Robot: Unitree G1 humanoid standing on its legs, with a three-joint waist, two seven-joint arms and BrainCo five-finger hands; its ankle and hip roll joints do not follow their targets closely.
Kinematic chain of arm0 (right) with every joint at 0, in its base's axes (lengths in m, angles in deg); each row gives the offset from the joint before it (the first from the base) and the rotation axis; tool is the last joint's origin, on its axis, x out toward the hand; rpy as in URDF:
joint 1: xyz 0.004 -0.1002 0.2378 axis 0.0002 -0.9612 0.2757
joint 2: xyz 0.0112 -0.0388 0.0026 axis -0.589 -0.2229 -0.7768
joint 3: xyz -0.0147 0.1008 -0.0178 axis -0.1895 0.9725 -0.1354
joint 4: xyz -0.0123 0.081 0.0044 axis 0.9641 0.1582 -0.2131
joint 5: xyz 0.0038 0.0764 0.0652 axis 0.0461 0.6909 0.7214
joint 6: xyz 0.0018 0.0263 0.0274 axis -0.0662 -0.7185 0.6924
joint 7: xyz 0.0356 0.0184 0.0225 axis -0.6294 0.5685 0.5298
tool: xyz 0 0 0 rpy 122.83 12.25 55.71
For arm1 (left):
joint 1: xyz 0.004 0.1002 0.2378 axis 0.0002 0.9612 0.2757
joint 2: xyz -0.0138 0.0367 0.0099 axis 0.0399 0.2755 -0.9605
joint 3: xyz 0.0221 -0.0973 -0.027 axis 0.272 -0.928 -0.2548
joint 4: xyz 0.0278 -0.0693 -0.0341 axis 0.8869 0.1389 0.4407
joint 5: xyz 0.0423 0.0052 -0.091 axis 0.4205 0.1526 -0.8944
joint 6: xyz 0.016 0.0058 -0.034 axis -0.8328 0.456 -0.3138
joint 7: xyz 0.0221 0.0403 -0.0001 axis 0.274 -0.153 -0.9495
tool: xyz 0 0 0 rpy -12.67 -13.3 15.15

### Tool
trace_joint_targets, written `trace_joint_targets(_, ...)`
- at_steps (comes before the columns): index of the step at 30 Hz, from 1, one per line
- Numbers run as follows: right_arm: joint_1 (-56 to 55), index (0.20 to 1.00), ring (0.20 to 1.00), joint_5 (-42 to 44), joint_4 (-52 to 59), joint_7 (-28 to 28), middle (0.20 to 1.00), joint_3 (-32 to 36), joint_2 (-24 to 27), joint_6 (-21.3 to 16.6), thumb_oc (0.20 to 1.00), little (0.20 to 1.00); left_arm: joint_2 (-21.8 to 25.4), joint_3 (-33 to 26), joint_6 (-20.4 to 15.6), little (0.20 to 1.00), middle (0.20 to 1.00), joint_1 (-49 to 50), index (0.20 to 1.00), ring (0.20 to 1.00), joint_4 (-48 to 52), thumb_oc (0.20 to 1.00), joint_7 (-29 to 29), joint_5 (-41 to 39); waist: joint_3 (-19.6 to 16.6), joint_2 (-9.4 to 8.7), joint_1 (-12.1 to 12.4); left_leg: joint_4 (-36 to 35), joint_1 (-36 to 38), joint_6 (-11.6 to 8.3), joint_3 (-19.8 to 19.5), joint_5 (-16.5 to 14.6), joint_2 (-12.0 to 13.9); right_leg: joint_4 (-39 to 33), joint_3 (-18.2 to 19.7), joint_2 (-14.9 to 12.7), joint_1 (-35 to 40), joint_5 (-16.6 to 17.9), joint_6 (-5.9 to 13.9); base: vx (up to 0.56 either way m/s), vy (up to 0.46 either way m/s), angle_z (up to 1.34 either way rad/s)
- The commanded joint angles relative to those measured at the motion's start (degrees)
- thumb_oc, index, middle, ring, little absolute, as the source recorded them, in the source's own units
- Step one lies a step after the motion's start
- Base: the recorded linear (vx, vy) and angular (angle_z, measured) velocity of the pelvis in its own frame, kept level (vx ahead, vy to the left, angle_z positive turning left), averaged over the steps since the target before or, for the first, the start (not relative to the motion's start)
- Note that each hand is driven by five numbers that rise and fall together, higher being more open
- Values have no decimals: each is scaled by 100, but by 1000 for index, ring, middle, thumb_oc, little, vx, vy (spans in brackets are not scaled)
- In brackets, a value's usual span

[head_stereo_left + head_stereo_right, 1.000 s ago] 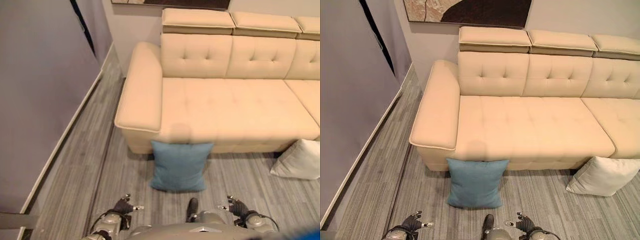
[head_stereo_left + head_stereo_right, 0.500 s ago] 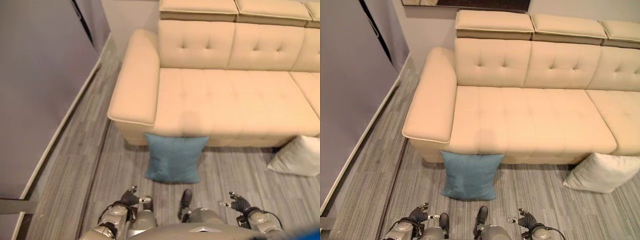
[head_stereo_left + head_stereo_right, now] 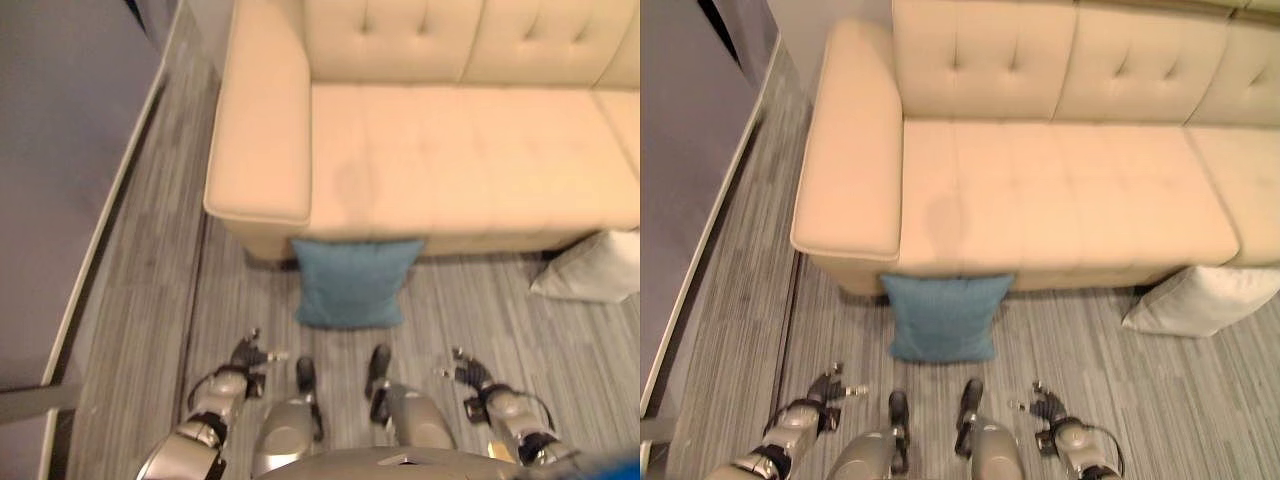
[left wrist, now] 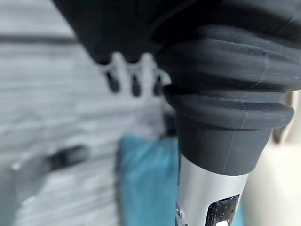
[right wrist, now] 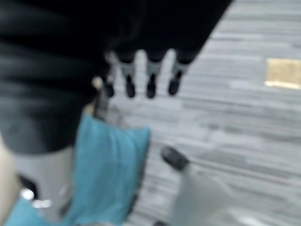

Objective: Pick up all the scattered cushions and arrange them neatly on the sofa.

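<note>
Left eye view: both hands [image 3: 250,354] [image 3: 466,374] low, open

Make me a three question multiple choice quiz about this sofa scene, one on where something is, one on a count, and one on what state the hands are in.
1. Where is the blue cushion?
A. On the sofa seat
B. On the floor, leaning against the sofa front
C. In the left hand

2. How many cushions lie off the sofa on the floor?
A. One
B. Two
C. Four

3. What are the two hands doing?
A. Both open, holding nothing
B. Left hand shut on the blue cushion
C. Both pressing on the sofa arm

Answers:
1 B: it stands on the floor with its top edge at the sofa base.
2 B: the blue cushion and a white cushion to the robot's right.
3 A: the left hand and right hand hover low over the floor, fingers relaxed, short of the cushion.
</note>
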Motion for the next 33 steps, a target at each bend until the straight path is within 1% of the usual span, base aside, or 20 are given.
trace_joint_targets(1, 177, 1000, 1000, 172, 333, 303, 1000, -136, 239, -251, 1000, 1000, -23, 171, -339, 1000, 1000, -300, 1000, 1000, 174, 1000, -310, -265, 15, 53, -21, 151, -272, -353, 40, 115, -56, 423, 236, -423, 108, -109, 577, 5, -2, 8)
trace_joint_targets(2, 309, 1000, 1000, 170, 470, 375, 1000, -199, 294, -249, 1000, 1000, 6, 215, -362, 1000, 1000, -474, 1000, 1000, 210, 1000, -384, -359, 62, 64, -32, 242, -409, -403, 0, 9, -55, 559, 276, -433, -53, -239, 627, -19, 0, 4)
trace_joint_targets(7, 1111, 1000, 1000, 163, 693, 807, 1000, -326, 507, -347, 1000, 1000, 86, 377, -493, 1000, 1000, -1250, 1000, 1000, 414, 1000, -729, -613, 206, 109, -75, 761, -1432, -401, 52, -19, 100, 1041, 332, -555, -1080, -260, 604, -70, -8, 2)
trace_joint_targets(8, 1237, 1000, 1000, 143, 800, 890, 1000, -323, 570, -366, 1000, 1000, 96, 369, -498, 1000, 1000, -1374, 1000, 1000, 459, 1000, -777, -653, 217, 118, -96, 922, -1696, -398, 42, -41, 146, 1189, 367, -575, -1341, -277, 594, -100, -8, 4)
trace_joint_targets(9, 1530, 1000, 1000, 71, 923, 1136, 1000, -311, 705, -428, 1000, 1000, 155, 397, -539, 1000, 1000, -1681, 1000, 1000, 598, 1000, -930, -696, 286, 158, -126, 1156, -2136, -396, 38, -70, 215, 1422, 408, -607, -1785, -327, 577, -75, -13, 1)
trace_joint_targets(10, 1670, 1000, 1000, 49, 877, 1249, 1000, -309, 737, -450, 1000, 1000, 162, 396, -546, 1000, 1000, -1828, 1000, 1000, 621, 1000, -1000, -724, 306, 183, -139, 1278, -2356, -393, 28, -88, 245, 1576, 432, -628, -2014, -359, 566, -55, -10, 3)
trace_joint_targets(11, 1681, 1000, 1000, 49, 871, 1249, 1000, -310, 737, -452, 1000, 1000, 162, 394, -545, 1000, 1000, -1837, 1000, 1000, 618, 1000, -1001, -724, 294, 184, -141, 1295, -2385, -393, 28, -94, 246, 1593, 435, -630, -2043, -366, 565, -28, -14, 7)
trace_joint_targets(12, 1847, 1000, 1000, 29, 871, 1337, 1000, -318, 813, -455, 1000, 1000, 200, 430, -542, 1000, 1000, -1988, 1000, 1000, 618, 1000, -1074, -735, 320, 199, -153, 1456, -2642, -386, 3, -115, 285, 1751, 470, -647, -2291, -397, 555, -40, -14, 7)
trace_joint_targets(13, 2095, 1000, 1000, -30, 861, 1524, 1000, -320, 923, -488, 1000, 1000, 247, 479, -544, 1000, 1000, -2220, 1000, 1000, 743, 1000, -1216, -736, 376, 259, -171, 1686, -3061, -380, -12, -148, 352, 2038, 535, -683, -2744, -473, 525, -37, -12, 4)
trace_joint_targets(15, 2347, 1000, 1000, -150, 840, 1753, 1000, -305, 1020, -503, 1000, 1000, 294, 496, -534, 1000, 1000, -2444, 1000, 1000, 750, 1000, -1379, -613, 371, 320, -176, 1914, -3504, -363, -19, -189, 399, 2319, 608, -721, -3230, -560, 498, 0, -5, -3)
trace_joint_targets(16, 2348, 1000, 1000, -150, 840, 1754, 1000, -305, 1020, -503, 1000, 1000, 294, 496, -534, 1000, 1000, -2444, 1000, 1000, 750, 1000, -1379, -613, 366, 319, -176, 1918, -3511, -363, -18, -190, 399, 2323, 609, -722, -3238, -562, 498, 0, 0, 0)
trace_joint_targets(17, 2524, 1000, 1000, -221, 928, 1847, 1000, -298, 1187, -525, 1000, 1000, 367, 501, -536, 1000, 1000, -2596, 1000, 1000, 858, 1000, -1482, -587, 429, 365, -179, 2117, -3845, -359, -30, -222, 453, 2557, 677, -757, -3610, -615, 483, 0, 0, 0)
trace_joint_targets(19, 2602, 1000, 1000, -242, 940, 1930, 1000, -270, 1245, -533, 1000, 1000, 384, 471, -538, 1000, 1000, -2666, 1000, 1000, 861, 1000, -1550, -616, 413, 381, -178, 2241, -4071, -355, -59, -254, 470, 2689, 719, -759, -3844, -662, 461, 20, -15, -7)
trace_joint_targets(20, 2791, 1000, 1000, -178, 934, 2055, 1000, -203, 1369, -549, 1000, 1000, 457, 473, -507, 1000, 1000, -2842, 1000, 1000, 892, 1000, -1634, -662, 473, 450, -198, 2416, -4397, -336, -59, -281, 457, 2940, 784, -754, -4219, -732, 418, 39, -22, -10)
trace_joint_targets(22, 2839, 1000, 1000, -165, 929, 2072, 1000, -196, 1373, -537, 1000, 1000, 449, 447, -495, 1000, 1000, -2877, 1000, 1000, 880, 1000, -1627, -690, 438, 462, -203, 2500, -4560, -334, -67, -303, 451, 3023, 811, -755, -4382, -769, 396, 36, -8, 1)
trace_joint_targets(27, 3337, 1000, 1000, 49, 975, 2088, 1000, -223, 1577, -554, 1000, 1000, 684, 458, -514, 1000, 1000, -3284, 1000, 1000, 852, 1000, -1640, -1001, 445, 529, -214, 2932, -5363, -282, -56, -406, 448, 3554, 995, -712, -5344, -927, 333, 17, -9, 0)
trace_joint_targets(30, 3508, 1000, 1000, 99, 1045, 2061, 1000, -301, 1655, -547, 1000, 1000, 782, 479, -509, 1000, 1000, -3420, 1000, 1000, 833, 1000, -1635, -1066, 452, 528, -237, 3045, -5586, -275, -50, -426, 465, 3669, 1045, -708, -5582, -950, 319, 10, -19, -10)
trace_joint_targets(31, 3729, 1000, 1000, 213, 1070, 1955, 1000, -393, 1734, -539, 1000, 1000, 872, 487, -528, 1000, 1000, -3599, 1000, 1000, 911, 1000, -1642, -1177, 475, 536, -235, 3150, -5812, -261, -51, -441, 455, 3789, 1095, -696, -5839, -983, 311, 13, -16, -7)
trace_joint_targets(32, 3731, 1000, 1000, 214, 1069, 1954, 1000, -394, 1734, -539, 1000, 1000, 872, 486, -528, 1000, 1000, -3600, 1000, 1000, 910, 1000, -1642, -1177, 471, 535, -236, 3152, -5818, -261, -50, -442, 455, 3792, 1097, -697, -5847, -984, 311, 19, -15, -4)
trace_joint_targets(33, 3911, 1000, 1000, 338, 1035, 1831, 1000, -507, 1786, -533, 1000, 1000, 957, 527, -539, 1000, 1000, -3710, 1000, 1000, 916, 1000, -1581, -1279, 490, 549, -220, 3215, -5958, -243, -53, -452, 453, 3899, 1135, -675, -6046, -1008, 310, 0, 0, 0)
